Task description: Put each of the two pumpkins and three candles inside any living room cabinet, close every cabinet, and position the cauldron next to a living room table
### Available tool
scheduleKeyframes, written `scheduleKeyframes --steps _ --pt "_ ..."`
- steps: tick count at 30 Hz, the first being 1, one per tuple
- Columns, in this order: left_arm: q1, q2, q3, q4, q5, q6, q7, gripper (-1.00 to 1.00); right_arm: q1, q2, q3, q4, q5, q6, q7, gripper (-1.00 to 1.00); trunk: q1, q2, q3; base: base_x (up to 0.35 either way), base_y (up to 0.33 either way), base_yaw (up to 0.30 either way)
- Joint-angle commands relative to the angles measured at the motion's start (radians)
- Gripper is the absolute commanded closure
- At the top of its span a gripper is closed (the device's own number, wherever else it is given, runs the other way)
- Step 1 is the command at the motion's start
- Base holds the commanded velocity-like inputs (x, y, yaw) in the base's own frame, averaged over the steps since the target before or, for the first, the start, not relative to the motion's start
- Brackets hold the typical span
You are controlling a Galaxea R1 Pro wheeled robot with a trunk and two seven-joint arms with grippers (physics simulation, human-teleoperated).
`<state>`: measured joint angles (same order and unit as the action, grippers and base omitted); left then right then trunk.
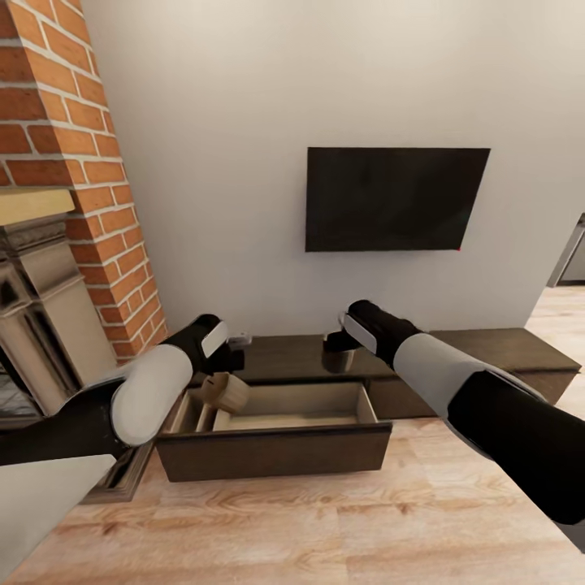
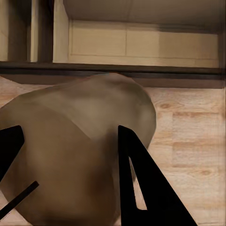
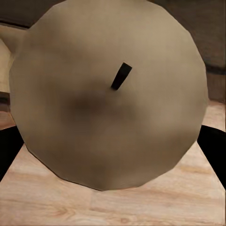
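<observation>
Clearly, one candle (image 2: 80, 155) is clamped in the left tool (image 2: 70, 179) above the cabinet's (image 1: 272, 455) open drawer; another candle (image 3: 108, 94) is gripped by the right tool (image 1: 337, 341).

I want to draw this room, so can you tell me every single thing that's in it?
Candle in left gripper: one, beige, tilted above the open drawer's left end.
Candle in right gripper: one, beige, dark wick, held over the cabinet top.
Cabinet: one, dark brown, long and low against the wall.
Drawer: one, pulled open, pale beige inside.
TV: one, black, on the white wall.
Fireplace: one, beige, below red brick, at the left.
Floor: light wood planks.
Left gripper: black, gripping a candle.
Right gripper: black, gripping the other candle.
</observation>
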<state>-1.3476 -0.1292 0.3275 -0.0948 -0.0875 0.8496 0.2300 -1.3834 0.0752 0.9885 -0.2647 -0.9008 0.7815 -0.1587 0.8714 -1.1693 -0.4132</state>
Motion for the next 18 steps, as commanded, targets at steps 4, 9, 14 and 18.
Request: scheduleKeyframes --steps 4,9,14,18 --pt "-0.001 -0.002 0.007 0.038 -0.010 -0.041 0.007 1.00 0.010 0.012 0.004 -0.001 -0.046 -0.029 -0.010 1.00 0.000 -0.001 -0.001 0.216 -0.206 0.000" --pt "-0.001 -0.003 0.008 0.070 -0.009 -0.057 0.006 1.00 0.023 0.016 0.005 0.061 -0.150 -0.053 -0.010 1.00 0.000 -0.001 -0.001 0.258 -0.074 0.000" --pt "-0.001 -0.012 0.010 0.073 -0.009 -0.078 0.006 1.00 0.079 0.027 0.006 0.100 -0.171 -0.095 -0.010 1.00 0.000 -0.001 -0.001 0.314 -0.008 0.000" --pt "-0.001 -0.026 0.010 0.073 -0.009 -0.082 0.007 1.00 0.111 0.030 0.006 0.103 -0.173 -0.108 -0.009 1.00 0.000 -0.001 -0.001 0.262 -0.001 0.000"
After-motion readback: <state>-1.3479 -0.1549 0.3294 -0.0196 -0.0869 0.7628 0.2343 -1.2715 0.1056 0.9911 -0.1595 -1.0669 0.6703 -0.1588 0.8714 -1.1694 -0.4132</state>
